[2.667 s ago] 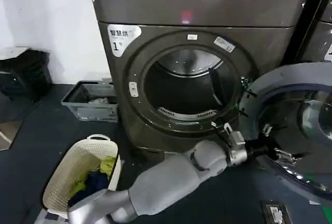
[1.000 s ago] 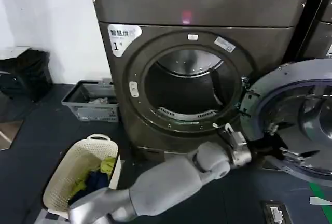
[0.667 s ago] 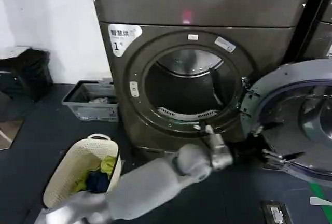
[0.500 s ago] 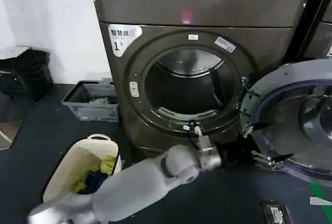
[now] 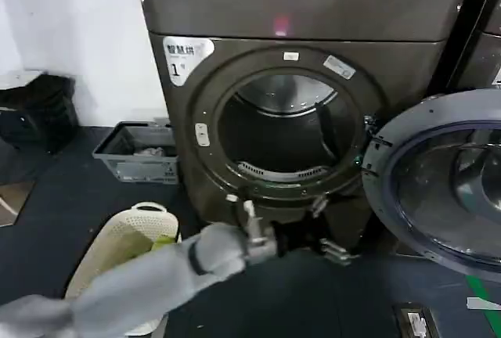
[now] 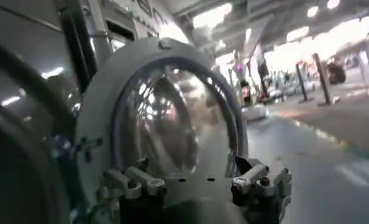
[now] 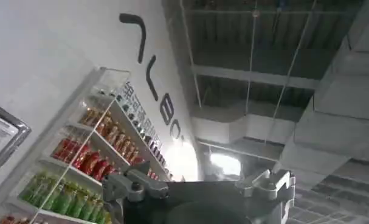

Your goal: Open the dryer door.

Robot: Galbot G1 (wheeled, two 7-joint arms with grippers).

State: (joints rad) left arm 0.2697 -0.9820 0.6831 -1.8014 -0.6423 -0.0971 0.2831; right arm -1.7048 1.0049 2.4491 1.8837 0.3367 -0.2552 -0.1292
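Nearest the head camera, the left arm [image 5: 133, 287] sweeps in from about 7 o'clock and runs up toward the middle of the view. Its left gripper [image 5: 327, 238] hangs low in front of the dryer [image 5: 297, 9], just beneath the bottom edge of the drum opening [image 5: 286, 134]. The fingers [image 5: 335, 253] are spread wide and hold nothing; they touch neither the machine nor the door. In the left wrist view the same gripper [image 6: 199, 182] shows two finger bases set well apart with bare space between them, pointed toward the glass of the door.

Beside the arm at about 8 o'clock sits a cream laundry basket [image 5: 117, 248] on the dark floor [image 5: 47, 221], with a scrap of yellow-green cloth [image 5: 163, 240] showing at its rim.

The dryer door [image 5: 446, 181] stands swung fully open at about 3 o'clock, hinged on the dryer's right-hand side of the view, its chrome rim and tinted glass facing outward. In the left wrist view the door [image 6: 166, 115] stands past the fingers, apart from them.

Farther back, the dryer carries a white label [image 5: 185, 55] marked "1" at about 11 o'clock of the opening and a small pink light [image 5: 280, 25] above it. A grey crate [image 5: 137, 154] sits on the floor left of the machine, at about 9 o'clock.

The right gripper [image 7: 199, 185] is raised toward a ceiling, its fingers parted and bare.
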